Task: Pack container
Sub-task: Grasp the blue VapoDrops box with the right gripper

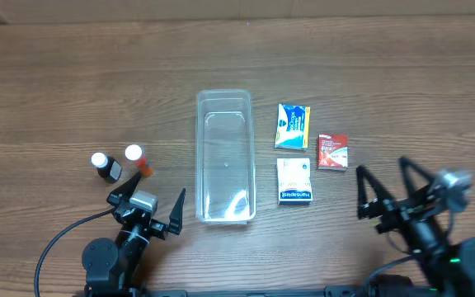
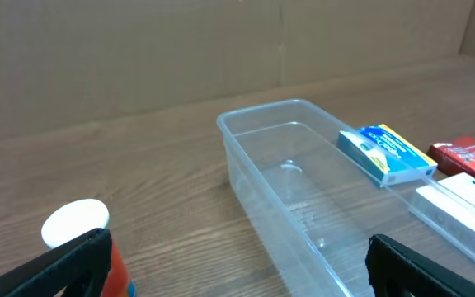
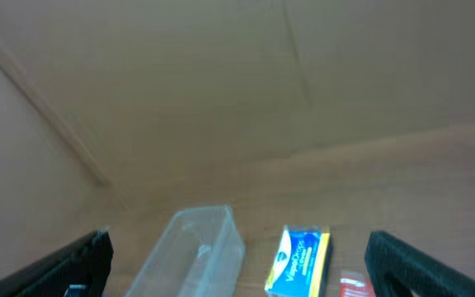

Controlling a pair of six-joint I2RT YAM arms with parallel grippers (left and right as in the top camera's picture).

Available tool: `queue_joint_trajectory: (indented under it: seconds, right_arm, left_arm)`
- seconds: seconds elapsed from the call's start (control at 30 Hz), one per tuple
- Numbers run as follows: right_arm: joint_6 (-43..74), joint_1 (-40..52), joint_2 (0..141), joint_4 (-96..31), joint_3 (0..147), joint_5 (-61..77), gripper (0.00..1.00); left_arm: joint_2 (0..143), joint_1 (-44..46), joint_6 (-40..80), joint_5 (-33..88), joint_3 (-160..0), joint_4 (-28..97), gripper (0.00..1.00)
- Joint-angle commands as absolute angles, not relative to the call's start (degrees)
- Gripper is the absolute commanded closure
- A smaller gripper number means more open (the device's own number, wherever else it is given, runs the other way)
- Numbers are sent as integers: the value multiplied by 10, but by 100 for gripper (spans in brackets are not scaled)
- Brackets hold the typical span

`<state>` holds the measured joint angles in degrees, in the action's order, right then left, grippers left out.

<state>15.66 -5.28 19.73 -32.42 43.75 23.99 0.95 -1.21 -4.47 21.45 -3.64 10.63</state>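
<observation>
The clear plastic container [image 1: 225, 157] lies empty in the middle of the table; it also shows in the left wrist view [image 2: 295, 198] and the right wrist view [image 3: 196, 252]. Right of it lie a blue and yellow box [image 1: 293, 126], a red box [image 1: 332, 152] and a white box [image 1: 294, 181]. Two small white-capped bottles [image 1: 104, 164] [image 1: 137, 158] stand to its left. My left gripper [image 1: 148, 204] is open and empty, near the bottles. My right gripper [image 1: 383, 188] is open and empty, right of the boxes.
The wooden table [image 1: 56, 91] runs to the edges of the overhead view. A brown cardboard wall [image 2: 180, 58] stands behind the table. Black cables [image 1: 56, 243] trail by the left arm's base.
</observation>
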Motion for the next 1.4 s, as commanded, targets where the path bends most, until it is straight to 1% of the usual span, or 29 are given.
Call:
queue_joint_trajectory:
  seconds: [0.0, 0.03, 0.13, 0.33, 0.4, 0.5, 0.63, 0.7, 0.87, 0.97, 1.1, 1.37]
  right_arm:
    - [119, -57, 362, -428, 618, 282, 0]
    - [120, -57, 408, -476, 669, 324, 0]
    - [118, -57, 496, -548, 750, 411, 0]
    - [118, -46, 637, -546, 791, 400, 0]
    - [120, -20, 684, -548, 796, 360, 0]
    - [126, 46, 761, -549, 797, 239, 0]
    - [169, 132, 857, -546, 797, 76, 0]
    - [194, 157, 906, -541, 797, 22, 0]
    - [227, 169, 1012, -508, 797, 13, 0]
    - [224, 168, 1051, -462, 797, 42, 0]
    - [228, 169, 1069, -418, 797, 42, 0]
    - [256, 174, 1087, -391, 797, 22, 0]
  left_arm:
    - [4, -10, -37, 221, -34, 104, 0]
    - [4, -10, -37, 221, -34, 104, 0]
    - [4, -10, -37, 221, -34, 104, 0]
    - [4, -10, -37, 221, -34, 104, 0]
    - [4, -10, -37, 221, -34, 104, 0]
    - [4, -10, -37, 221, -34, 104, 0]
    - [4, -10, -37, 221, -34, 104, 0]
    - [4, -10, -37, 221, -34, 104, 0]
    - [4, -10, -37, 221, -34, 104, 0]
    - [4, -10, -37, 221, -34, 104, 0]
    - [4, -10, -37, 221, -34, 104, 0]
    - [4, -10, -37, 221, -34, 104, 0]
